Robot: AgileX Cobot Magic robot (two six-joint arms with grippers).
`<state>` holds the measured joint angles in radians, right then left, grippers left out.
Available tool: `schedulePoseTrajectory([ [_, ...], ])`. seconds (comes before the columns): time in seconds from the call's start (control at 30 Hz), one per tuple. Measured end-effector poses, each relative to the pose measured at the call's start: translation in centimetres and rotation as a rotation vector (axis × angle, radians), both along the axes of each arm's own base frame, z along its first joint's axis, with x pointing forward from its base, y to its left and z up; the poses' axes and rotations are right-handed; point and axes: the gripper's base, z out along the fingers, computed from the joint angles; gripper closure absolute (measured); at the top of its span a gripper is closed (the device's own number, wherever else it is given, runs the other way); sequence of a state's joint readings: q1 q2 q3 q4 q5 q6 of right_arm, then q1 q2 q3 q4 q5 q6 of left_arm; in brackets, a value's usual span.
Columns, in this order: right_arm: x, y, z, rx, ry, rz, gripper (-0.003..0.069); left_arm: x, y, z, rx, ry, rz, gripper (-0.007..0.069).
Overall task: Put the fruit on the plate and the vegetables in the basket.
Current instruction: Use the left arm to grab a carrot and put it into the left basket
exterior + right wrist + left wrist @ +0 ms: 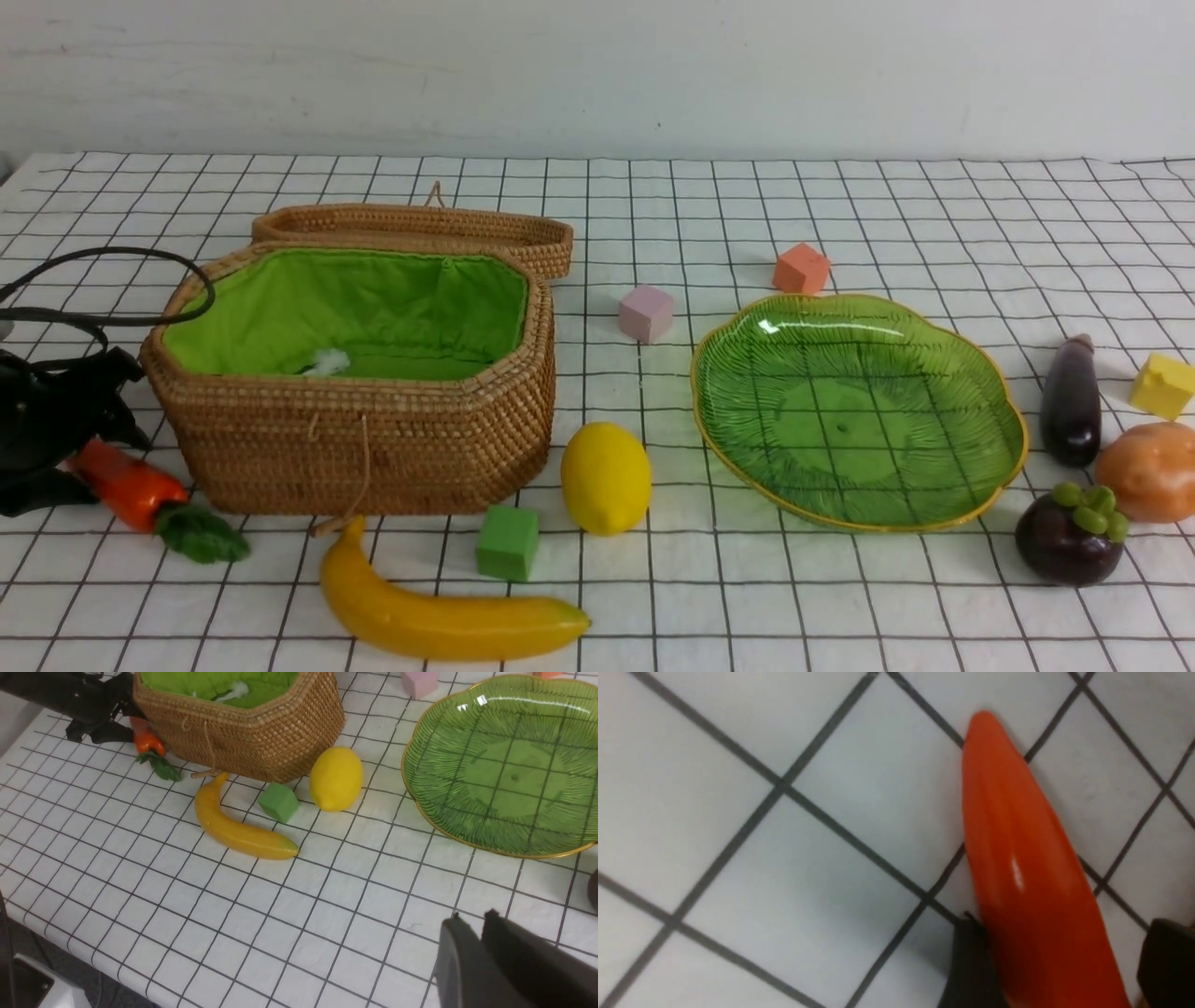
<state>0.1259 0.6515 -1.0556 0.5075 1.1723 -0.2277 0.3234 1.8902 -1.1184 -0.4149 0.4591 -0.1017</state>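
Note:
The orange carrot lies on the cloth left of the wicker basket. My left gripper straddles its middle, open; one finger touches it and the other stands apart. The banana and lemon lie in front of the basket. The green plate is empty. Right of it sit the eggplant, potato and mangosteen. My right gripper hovers shut over bare cloth, holding nothing.
Foam cubes lie about: green between banana and lemon, pink and orange behind the plate, yellow at the far right. The basket's lid lies open behind it. A black cable loops over the left arm.

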Motion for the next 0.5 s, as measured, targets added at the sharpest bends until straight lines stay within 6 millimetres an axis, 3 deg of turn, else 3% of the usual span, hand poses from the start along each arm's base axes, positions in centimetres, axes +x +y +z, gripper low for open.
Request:
schedulePoseTrajectory([
  [0.07,0.0,0.0,0.0,0.001,0.0,0.0,0.0569,-0.1,0.0,0.0,0.013,0.01,-0.004,0.0186],
  [0.17,-0.1,0.1,0.1,0.015,0.002,0.008,0.0568,-0.3,0.4,-0.1,0.063,0.055,-0.012,0.0312],
  [0.23,-0.1,0.2,0.1,0.022,0.003,0.012,0.0566,-0.5,0.5,-0.1,0.076,0.073,-0.007,0.0349],
  [0.5,0.0,0.2,0.2,0.035,-0.007,0.012,0.056,-1.2,0.7,0.5,0.124,0.12,-0.031,0.0345],
])
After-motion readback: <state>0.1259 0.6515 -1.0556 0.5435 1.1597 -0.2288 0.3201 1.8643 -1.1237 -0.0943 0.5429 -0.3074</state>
